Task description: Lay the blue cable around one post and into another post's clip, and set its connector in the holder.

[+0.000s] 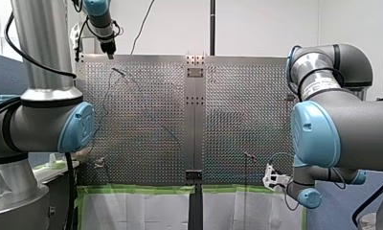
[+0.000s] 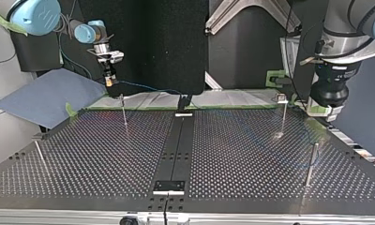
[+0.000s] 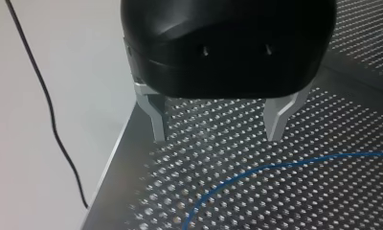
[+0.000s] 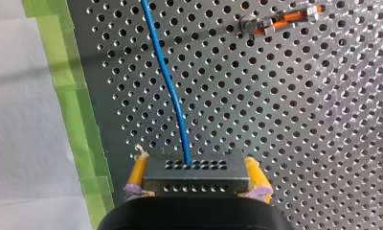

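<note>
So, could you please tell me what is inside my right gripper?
My right gripper clamps a grey connector between its yellow pads, the blue cable running out of its face over the perforated table. The connector's rear is hidden by the gripper's black body.

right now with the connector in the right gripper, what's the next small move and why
Probably carry my right gripper, shut on the connector, sideways toward the post ahead, to bring the blue cable against it. The cable runs past that post without touching it, and my left gripper hangs open over another stretch, holding nothing.
</note>
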Controlling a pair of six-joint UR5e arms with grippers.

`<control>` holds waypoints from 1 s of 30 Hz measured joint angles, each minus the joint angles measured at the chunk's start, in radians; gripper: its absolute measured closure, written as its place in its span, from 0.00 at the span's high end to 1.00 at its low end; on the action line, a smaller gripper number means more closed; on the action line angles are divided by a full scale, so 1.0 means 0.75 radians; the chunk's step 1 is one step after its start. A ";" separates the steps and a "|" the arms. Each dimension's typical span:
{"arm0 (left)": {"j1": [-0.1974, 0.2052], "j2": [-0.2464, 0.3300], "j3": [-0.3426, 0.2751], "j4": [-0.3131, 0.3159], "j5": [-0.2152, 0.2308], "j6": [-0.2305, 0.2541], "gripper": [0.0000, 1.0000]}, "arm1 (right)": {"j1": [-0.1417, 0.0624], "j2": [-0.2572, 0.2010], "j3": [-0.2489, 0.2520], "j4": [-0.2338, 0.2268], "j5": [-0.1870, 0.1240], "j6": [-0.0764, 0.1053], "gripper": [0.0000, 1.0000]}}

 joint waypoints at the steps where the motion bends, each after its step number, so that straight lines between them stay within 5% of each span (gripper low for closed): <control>1: 0.002 -0.001 0.000 -0.014 0.000 0.000 0.98 | 0.001 0.000 0.000 0.001 0.000 0.000 0.00; 9: 0.004 -0.001 0.001 -0.103 -0.042 -0.002 0.98 | 0.004 0.000 -0.001 0.002 0.000 0.000 0.00; 22: 0.006 0.006 0.001 -0.272 -0.201 -0.010 0.98 | 0.009 0.000 -0.001 0.002 0.002 0.000 0.00; 30: 0.008 0.007 0.001 -0.318 -0.215 -0.012 0.98 | 0.012 0.000 -0.001 0.002 0.002 0.000 0.00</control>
